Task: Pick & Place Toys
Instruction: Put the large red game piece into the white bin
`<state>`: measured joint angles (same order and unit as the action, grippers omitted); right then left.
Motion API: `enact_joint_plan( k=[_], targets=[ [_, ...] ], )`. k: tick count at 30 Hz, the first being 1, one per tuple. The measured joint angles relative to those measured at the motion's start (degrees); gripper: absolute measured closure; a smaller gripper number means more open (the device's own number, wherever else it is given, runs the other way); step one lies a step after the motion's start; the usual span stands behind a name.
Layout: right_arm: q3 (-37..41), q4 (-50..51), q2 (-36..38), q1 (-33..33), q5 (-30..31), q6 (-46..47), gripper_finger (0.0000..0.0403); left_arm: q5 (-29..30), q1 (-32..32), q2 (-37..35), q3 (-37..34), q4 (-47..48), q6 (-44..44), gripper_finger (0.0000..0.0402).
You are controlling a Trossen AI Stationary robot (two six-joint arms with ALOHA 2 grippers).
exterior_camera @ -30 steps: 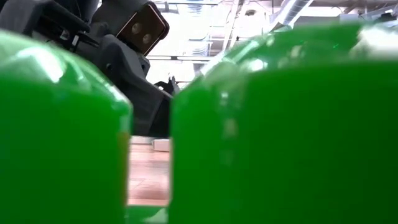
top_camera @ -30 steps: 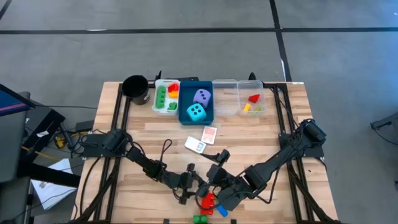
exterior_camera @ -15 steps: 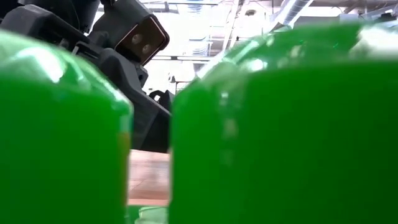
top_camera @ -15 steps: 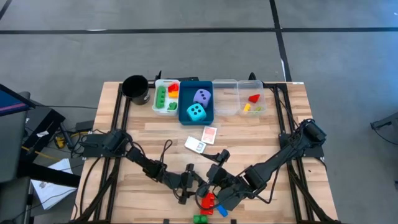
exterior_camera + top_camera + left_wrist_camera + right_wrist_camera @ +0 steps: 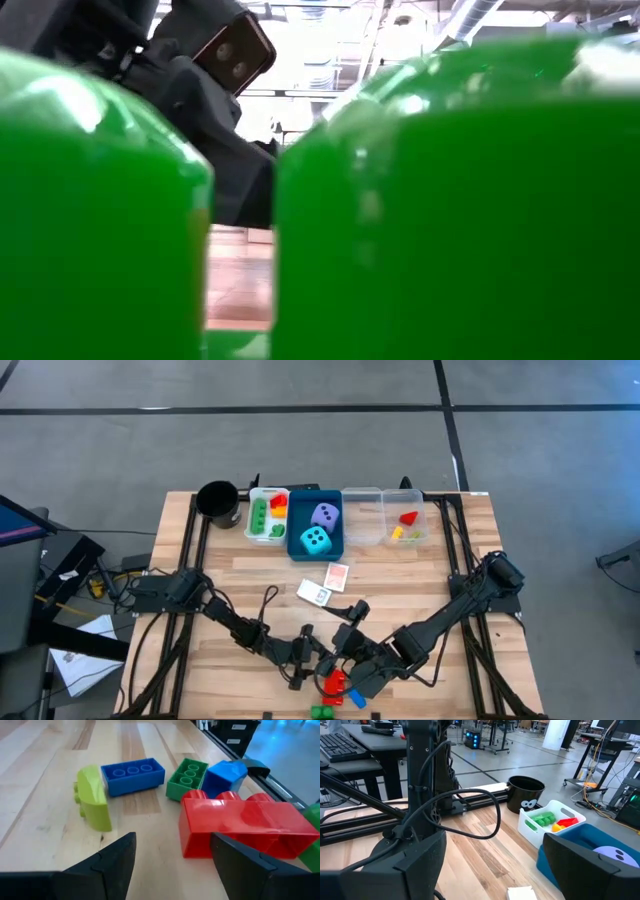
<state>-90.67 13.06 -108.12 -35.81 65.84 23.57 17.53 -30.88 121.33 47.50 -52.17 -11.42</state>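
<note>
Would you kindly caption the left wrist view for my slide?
Open left pincer nears a red brick beside blue, green and lime bricks.

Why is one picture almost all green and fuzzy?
In the low view, green bricks sit right against the lens, far out of focus, hiding most of the table. In the left wrist view, the red brick looks sharp.

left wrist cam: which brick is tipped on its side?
The yellow-green brick: its studs point sideways. The red brick is tipped on its side too; the blue brick and green brick sit studs-down.
</note>
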Motion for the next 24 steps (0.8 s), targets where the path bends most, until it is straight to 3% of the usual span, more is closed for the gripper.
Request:
enact_joint_plan(
  k=[10, 17, 20, 24],
  targets=[
    [0.0, -0.2, 0.0, -0.1, 0.0, 0.0, 0.0076, 1.4, -0.1, 7.2, 4.7, -2.2, -0.6, 0.0156],
    [0.0, -0.2, 0.0, -0.1, -0.1, 0.0, 0.0076, 0.1, -0.1, 7.9, 4.8, -5.0, -1.0, 0.0159],
    [0.0, -0.2, 0.0, -0.1, -0.1, 0.0, 0.0076, 0.1, 0.0, 7.9, 4.8, -4.8, -1.1, 0.0182],
    [0.0, -0.2, 0.0, -0.1, -0.2, 0.0, 0.0076, -0.3, 0.0, 7.9, 4.8, -4.3, -1.3, 0.0248]
  ],
)
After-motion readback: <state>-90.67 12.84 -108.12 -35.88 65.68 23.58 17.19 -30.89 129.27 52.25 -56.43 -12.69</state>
